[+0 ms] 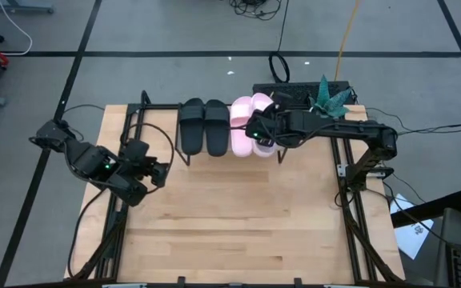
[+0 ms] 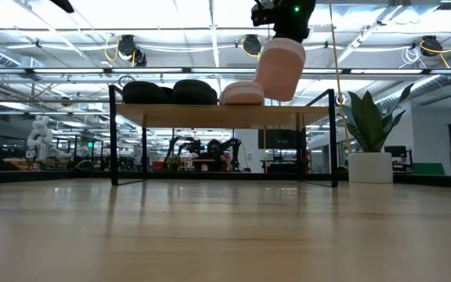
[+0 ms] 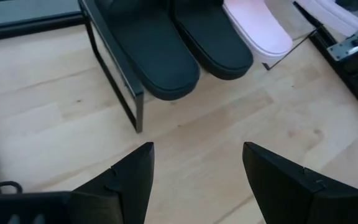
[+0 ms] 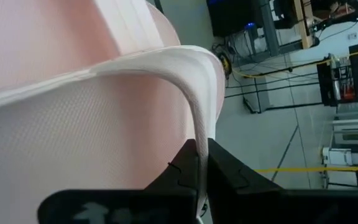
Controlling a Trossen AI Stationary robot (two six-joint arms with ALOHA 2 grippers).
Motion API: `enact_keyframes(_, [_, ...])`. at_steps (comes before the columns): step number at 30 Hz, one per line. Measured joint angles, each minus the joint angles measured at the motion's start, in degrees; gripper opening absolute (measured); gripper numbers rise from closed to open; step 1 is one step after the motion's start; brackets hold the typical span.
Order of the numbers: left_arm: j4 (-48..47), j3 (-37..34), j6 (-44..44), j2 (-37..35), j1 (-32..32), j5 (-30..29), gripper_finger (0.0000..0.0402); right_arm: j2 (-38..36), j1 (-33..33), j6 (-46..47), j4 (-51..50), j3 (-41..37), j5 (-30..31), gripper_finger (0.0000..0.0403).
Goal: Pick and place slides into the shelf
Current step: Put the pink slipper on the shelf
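— Why is your right tool above the shelf?

— It's clenched on the last pink slide, hanging it over the free right end beside three shelved slides.

— And your left tool?

— Released, idle over the table's left side.

1. Your high view looks straight down on the whole table and both arms.
2. Your low view sits at tabletop height, facing level across to the shelf; both views share it.
3. Your left wrist view looks down at the shelf's near edge from close by.
4. Your right wrist view is pressed against a pink slide.
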Motion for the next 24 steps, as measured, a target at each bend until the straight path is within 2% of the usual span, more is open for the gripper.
enact_keyframes(5, [-1.2,0.0,0.0,0.0,0.0,-0.01,0.0239,-0.04,1.09,0.18,-0.16,-0.02,0.34,0.0])
enact_keyframes(9, [-1.45,0.0,0.16,0.0,0.0,-0.01,0.0239,-0.04,1.89,-0.4,-0.22,0.0,3.15,0.0])
enact_keyframes(24, [-1.45,0.0,0.7,0.0,0.0,-0.03,0.0239,-0.07,1.76,-1.35,-2.63,-0.01,3.87,0.0])
